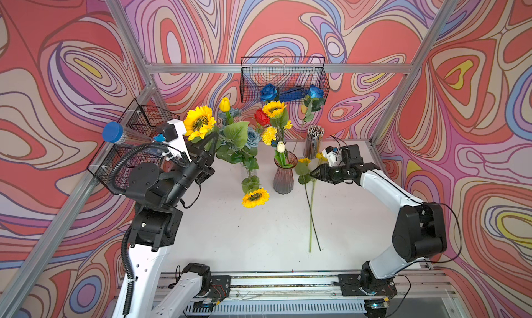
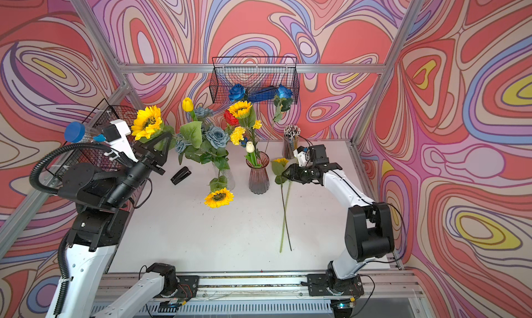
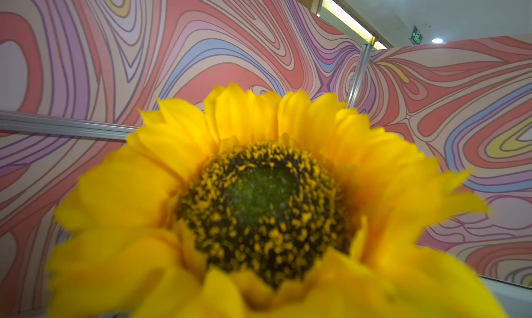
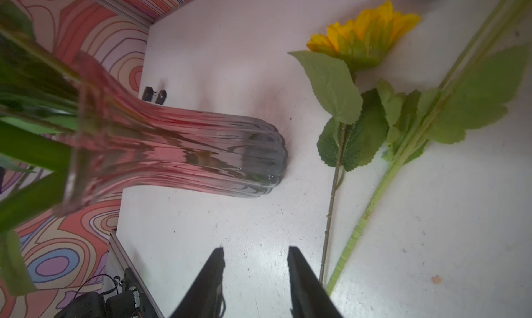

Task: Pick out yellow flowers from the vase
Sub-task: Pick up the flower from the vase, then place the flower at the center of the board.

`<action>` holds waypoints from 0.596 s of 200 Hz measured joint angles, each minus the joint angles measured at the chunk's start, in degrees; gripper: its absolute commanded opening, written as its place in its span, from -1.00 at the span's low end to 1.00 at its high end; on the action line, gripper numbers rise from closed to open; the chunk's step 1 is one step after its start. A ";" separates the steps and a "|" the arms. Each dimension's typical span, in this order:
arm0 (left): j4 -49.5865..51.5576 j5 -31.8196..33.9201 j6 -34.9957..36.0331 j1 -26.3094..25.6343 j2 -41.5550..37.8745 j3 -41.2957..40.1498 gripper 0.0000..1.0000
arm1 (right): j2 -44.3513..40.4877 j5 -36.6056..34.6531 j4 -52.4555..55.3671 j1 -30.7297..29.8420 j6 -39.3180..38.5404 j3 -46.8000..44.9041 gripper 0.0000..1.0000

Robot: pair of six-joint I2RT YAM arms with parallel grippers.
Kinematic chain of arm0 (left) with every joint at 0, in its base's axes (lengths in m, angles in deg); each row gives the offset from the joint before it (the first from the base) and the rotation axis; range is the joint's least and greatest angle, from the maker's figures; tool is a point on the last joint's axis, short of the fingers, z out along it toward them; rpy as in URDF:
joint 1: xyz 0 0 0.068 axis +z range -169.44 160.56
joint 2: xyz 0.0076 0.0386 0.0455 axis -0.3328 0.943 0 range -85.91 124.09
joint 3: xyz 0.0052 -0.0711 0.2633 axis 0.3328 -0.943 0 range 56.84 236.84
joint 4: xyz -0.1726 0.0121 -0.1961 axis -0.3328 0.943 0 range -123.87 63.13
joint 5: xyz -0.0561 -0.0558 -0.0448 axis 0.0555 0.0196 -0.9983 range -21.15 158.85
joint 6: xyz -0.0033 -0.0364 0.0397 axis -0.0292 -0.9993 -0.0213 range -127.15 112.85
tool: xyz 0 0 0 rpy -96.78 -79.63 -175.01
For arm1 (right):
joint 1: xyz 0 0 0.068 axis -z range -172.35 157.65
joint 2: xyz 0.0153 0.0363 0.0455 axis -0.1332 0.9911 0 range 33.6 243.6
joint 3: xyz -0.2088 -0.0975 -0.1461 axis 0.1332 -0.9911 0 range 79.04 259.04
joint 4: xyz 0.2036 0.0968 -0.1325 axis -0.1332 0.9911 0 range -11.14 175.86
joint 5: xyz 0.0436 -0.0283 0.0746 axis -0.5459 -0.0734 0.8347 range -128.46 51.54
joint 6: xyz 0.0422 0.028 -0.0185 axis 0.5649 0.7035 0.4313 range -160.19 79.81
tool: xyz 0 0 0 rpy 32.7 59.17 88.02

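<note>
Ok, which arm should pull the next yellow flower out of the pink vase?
Right. The right fingers are open and empty, beside the pink vase. The left fingers are shut on a sunflower not yet set down.

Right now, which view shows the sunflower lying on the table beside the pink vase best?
Right wrist: the lying sunflower is close, with head, leaves and thin stem clear. In both top views it is small, leaves partly hidden behind the right jaws. Left wrist shows only a different sunflower, filling its frame.
</note>
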 measured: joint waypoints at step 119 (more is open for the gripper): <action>-9.25 -32.98 -19.76 -1.75 16.28 4.26 -0.89 | -20.35 24.57 -27.76 -10.95 1.29 -3.06 0.06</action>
